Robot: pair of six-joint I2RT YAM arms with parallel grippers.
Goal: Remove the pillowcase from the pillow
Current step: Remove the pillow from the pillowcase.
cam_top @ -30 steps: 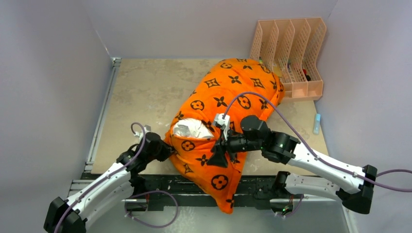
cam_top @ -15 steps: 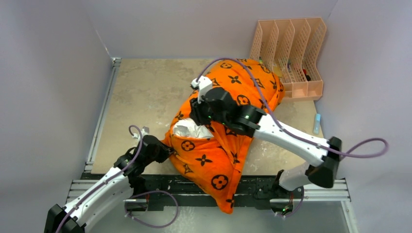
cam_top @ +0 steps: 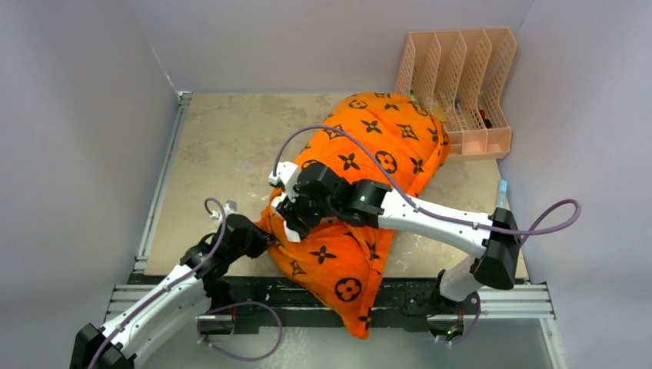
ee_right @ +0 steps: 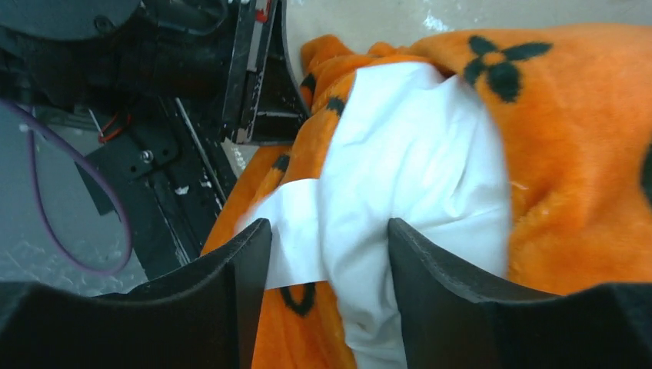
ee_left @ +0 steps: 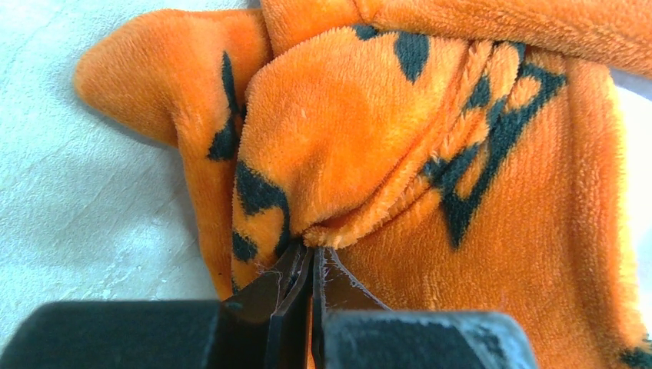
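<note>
Saw the pillowcase [cam_top: 369,146] lying slantwise on the worktop [cam_top: 231,146], from the peach file rack [cam_top: 461,84] in the far right corner to past the near edge; found the left gripper [ee_left: 311,269] clamped on a fold at its near-left end; noted the right gripper [ee_right: 330,261] with jaws apart, straddling the white pillow [ee_right: 415,154] bulging from the opening.
</note>
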